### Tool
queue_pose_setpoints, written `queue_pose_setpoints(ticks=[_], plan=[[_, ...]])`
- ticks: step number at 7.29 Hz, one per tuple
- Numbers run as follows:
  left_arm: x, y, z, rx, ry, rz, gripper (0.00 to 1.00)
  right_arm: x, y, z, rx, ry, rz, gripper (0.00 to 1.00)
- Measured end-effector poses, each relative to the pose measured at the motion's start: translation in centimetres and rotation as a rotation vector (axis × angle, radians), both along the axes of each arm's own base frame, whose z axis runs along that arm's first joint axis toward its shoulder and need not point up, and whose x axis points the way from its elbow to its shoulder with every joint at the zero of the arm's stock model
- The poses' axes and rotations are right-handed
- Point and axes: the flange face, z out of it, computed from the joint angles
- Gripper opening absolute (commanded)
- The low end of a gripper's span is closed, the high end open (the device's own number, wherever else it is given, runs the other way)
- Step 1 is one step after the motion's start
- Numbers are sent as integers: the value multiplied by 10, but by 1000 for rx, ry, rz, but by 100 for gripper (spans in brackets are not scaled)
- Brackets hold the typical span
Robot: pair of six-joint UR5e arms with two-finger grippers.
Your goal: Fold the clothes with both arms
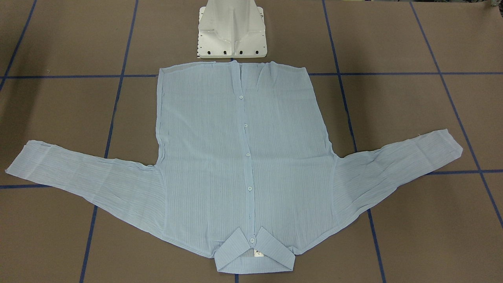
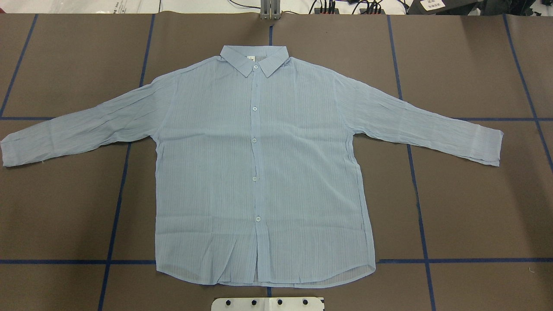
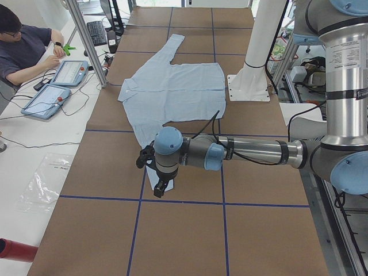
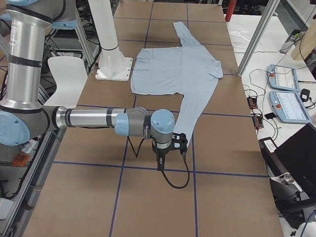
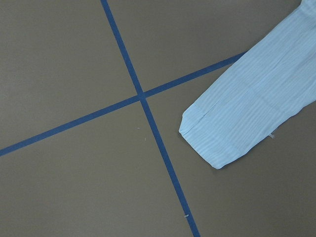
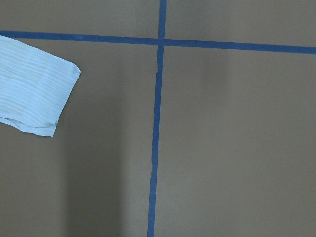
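Flatly spread, the pale blue shirt [image 2: 259,172] lies front up on the brown table [image 2: 475,207], which is gridded with blue tape lines [image 2: 116,207]. Its hem is toward the white pedestal base [image 1: 232,35] and its sleeves are out sideways. The left gripper [image 3: 160,188] and right gripper [image 4: 165,155] each hang near a cuff; I cannot tell whether their fingers are parted. An operator [image 3: 26,49] sits beside teach pendants [image 3: 49,100].

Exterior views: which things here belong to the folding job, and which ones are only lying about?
Job: pale blue, thin, striped long-sleeved shirt; silver-grey jointed left arm; silver-grey jointed right arm.
Lying about: white metal pedestal base; two blue-edged control tablets; clear plastic bag.
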Motion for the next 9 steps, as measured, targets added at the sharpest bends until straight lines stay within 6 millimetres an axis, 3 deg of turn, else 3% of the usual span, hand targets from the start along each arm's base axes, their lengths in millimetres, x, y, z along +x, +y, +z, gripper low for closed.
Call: queue_pose_setpoints(ticks=[5, 7, 9], plan=[[1, -5, -12, 106, 2, 1, 100, -2, -2, -3, 19, -6, -1, 100], [1, -12, -26, 220, 4, -2, 100, -3, -16, -23, 158, -11, 2, 100], [2, -38, -55, 384, 4, -7, 100, -5, -39, -50, 357, -8, 2, 100]])
